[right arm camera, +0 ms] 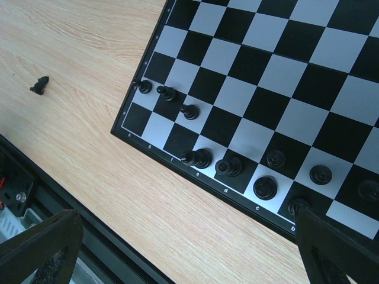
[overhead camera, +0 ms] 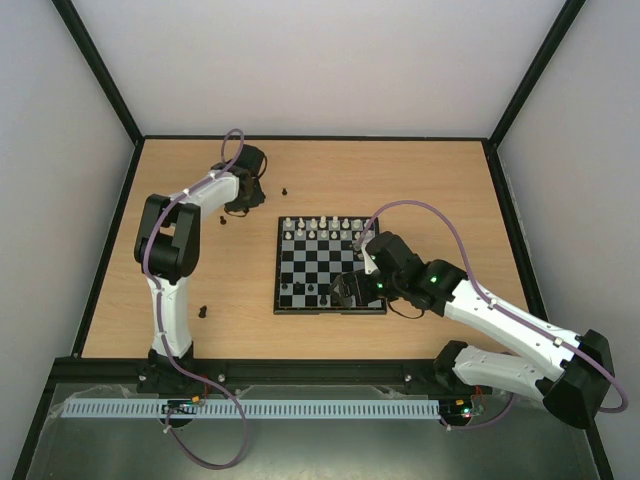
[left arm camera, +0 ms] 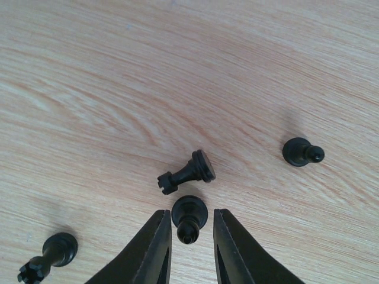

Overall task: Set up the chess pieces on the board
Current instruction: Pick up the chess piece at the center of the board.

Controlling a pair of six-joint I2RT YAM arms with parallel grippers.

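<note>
Left gripper (left arm camera: pixel 190 215) low over the wooden table (left arm camera: pixel 118 71), jaws close either side of an upright black chess piece (left arm camera: pixel 189 214), pinch uncertain; rightward the board (right arm camera: pixel 249 77), black pieces (right arm camera: pixel 198 158) along its near edge, right gripper (right arm camera: pixel 185 219) spread wide above.

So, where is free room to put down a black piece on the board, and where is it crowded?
The middle rows of the small black-and-white checkered chessboard are bare, between the tiny white pieces at its far edge and the tiny black chess pieces along its near edge. Those two edges are crowded.
</note>
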